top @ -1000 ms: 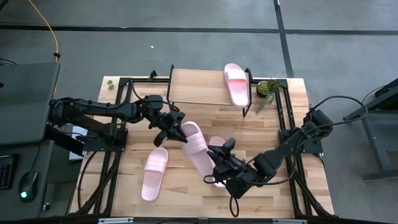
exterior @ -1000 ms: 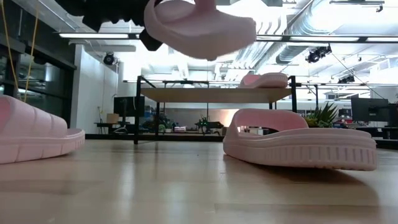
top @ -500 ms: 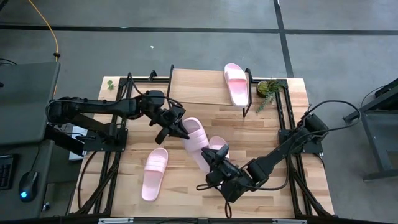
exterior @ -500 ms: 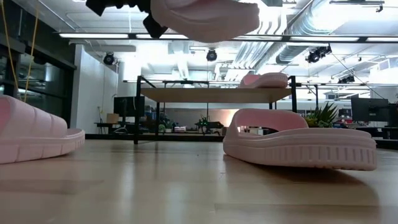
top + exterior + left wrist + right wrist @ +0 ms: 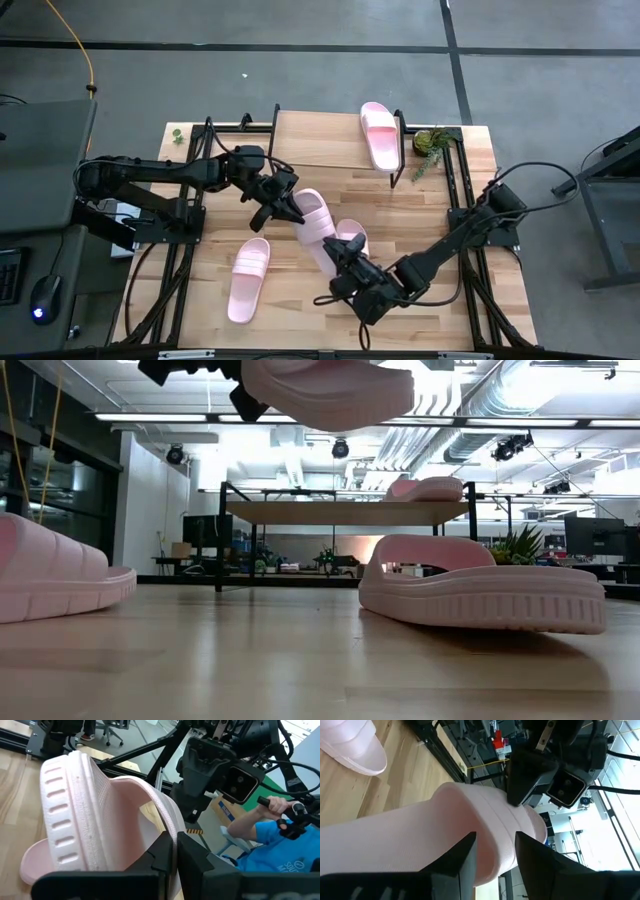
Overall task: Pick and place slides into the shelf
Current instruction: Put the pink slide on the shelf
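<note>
One pale pink slide (image 5: pixel 312 222) hangs in the air over the table's middle, and only my left gripper is shut on it. My left gripper (image 5: pixel 283 208) is at its far left side and my right gripper (image 5: pixel 345 252) at its right side, by the strap. The low view shows this slide (image 5: pixel 325 390) high above the tabletop. A second slide (image 5: pixel 352 236) lies on its sole just right of it, partly under it. A third slide (image 5: pixel 248 280) lies near the front left. A fourth slide (image 5: pixel 378 135) rests on the shelf (image 5: pixel 320 140) at the back. My left gripper pinches the slide's long side rim (image 5: pixel 166 822) between its two fingers, coming nearly level from the table's left. The slide is lifted clear of the table. My right gripper has its two parted fingers at the slide's strap, one on each side. The fingers come slanting from the near right and lie along the slide.
A small potted plant (image 5: pixel 432 140) stands right of the shelf. Black frame rails (image 5: pixel 455 190) run along both sides of the table. Beyond the table a person in blue (image 5: pixel 260 832) sits holding a handle. Bare wood lies at the front middle (image 5: pixel 300 320).
The held slide has risen a little and now hangs more level. My right gripper has gone slightly toward the table's left and rolled about its own line, still part open at the slide's strap. My left gripper has gone up a little with its side.
</note>
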